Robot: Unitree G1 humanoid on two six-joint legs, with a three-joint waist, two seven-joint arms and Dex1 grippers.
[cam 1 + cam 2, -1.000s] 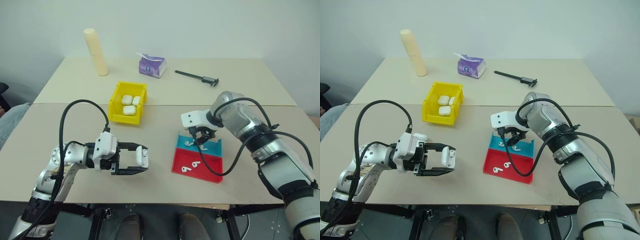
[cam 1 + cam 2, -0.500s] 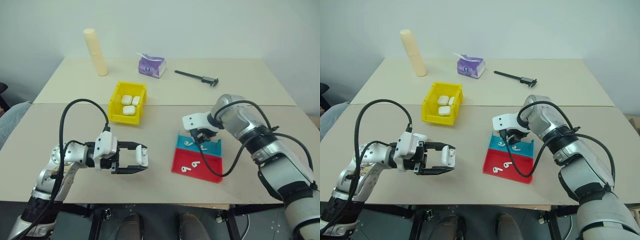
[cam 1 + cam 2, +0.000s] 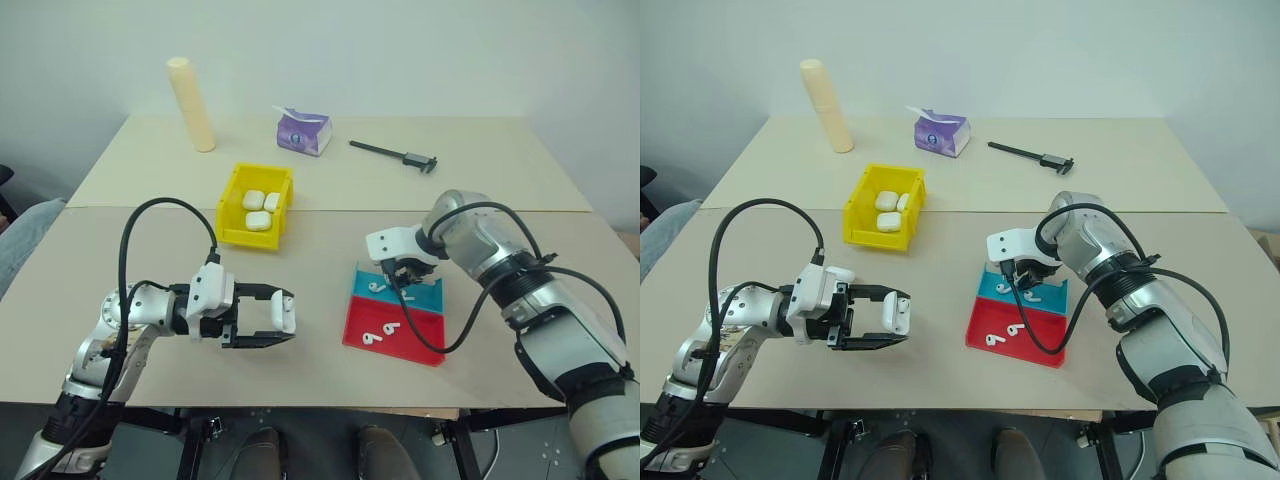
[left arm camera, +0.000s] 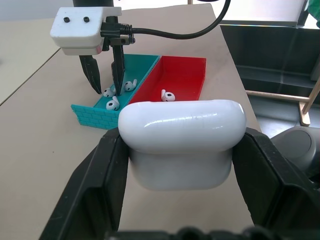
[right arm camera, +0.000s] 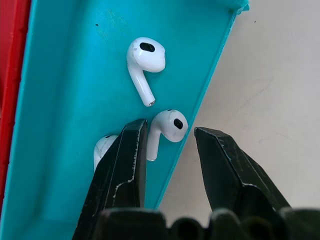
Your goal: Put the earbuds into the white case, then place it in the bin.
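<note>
In the right wrist view, one earbud (image 5: 103, 147) sits mostly hidden behind a black finger (image 5: 125, 165) of the right end effector. The white case (image 4: 183, 142) has its sides covered by the left end effector's fingers (image 4: 97, 190). The red-and-teal tray (image 5: 60, 100) is cut off at the upper left edge.

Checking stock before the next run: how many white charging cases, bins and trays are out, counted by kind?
glossy white rounded earbud cases: 4 (3 in the bin, 1 held in the left claw)
small yellow plastic bin: 1
flat red-and-teal tray: 1
Total: 6
</note>
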